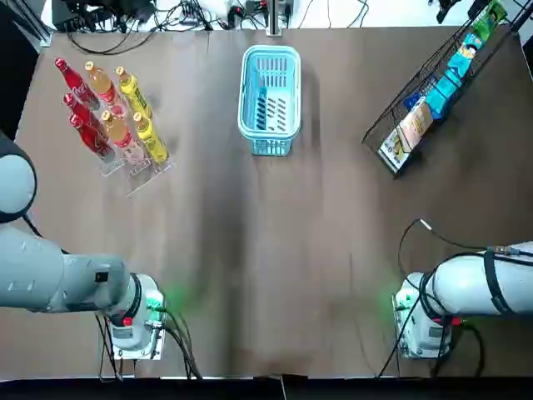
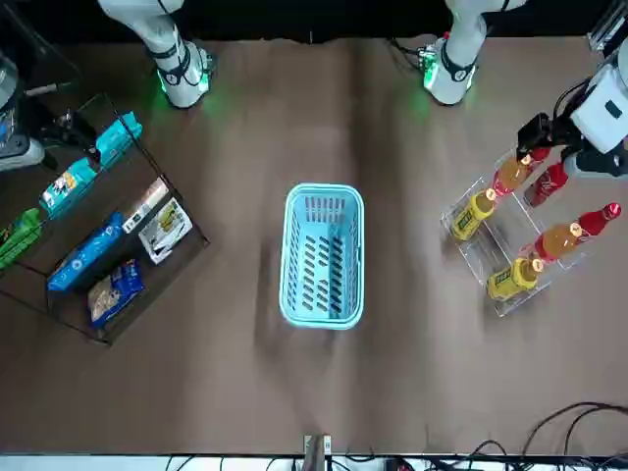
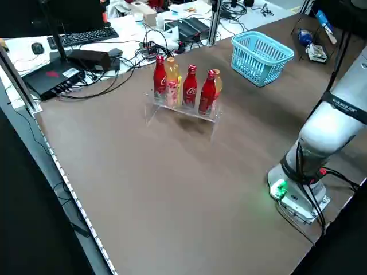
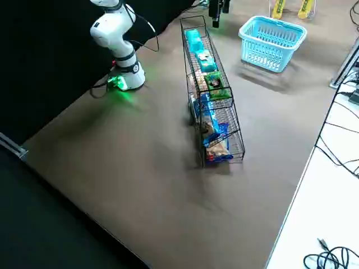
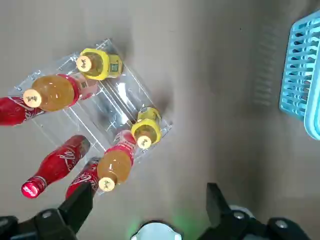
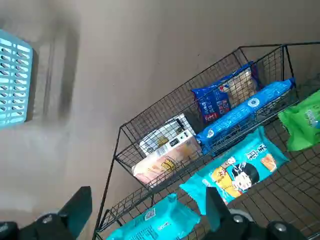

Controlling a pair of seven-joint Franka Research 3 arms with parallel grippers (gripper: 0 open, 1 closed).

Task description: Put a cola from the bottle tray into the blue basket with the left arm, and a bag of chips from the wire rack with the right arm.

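The left end effector [image 5: 150, 200] hangs high above the bottle tray [image 1: 141, 179] on the robot's left side of the bench [image 1: 266, 267]. Its fingers are spread wide and grip nothing. Three red cola bottles [image 1: 80, 108] stand upright in the tray's outermost row, with orange bottles [image 1: 117, 129] and yellow bottles [image 1: 150, 137] in the rows beside them on the basket's side. In the left wrist view the colas lie below the end effector, off toward one finger [image 5: 80, 202] and well apart from both.

The right end effector [image 6: 147, 200] hovers over the wire rack [image 1: 408, 87] at the far right corner of the bench, also wide open and empty. Snack bags [image 6: 235, 175] lie in the rack's compartments, and none touches the fingers.

The blue basket [image 1: 269, 100] stands at the far middle of the bench, between the tray and the rack.
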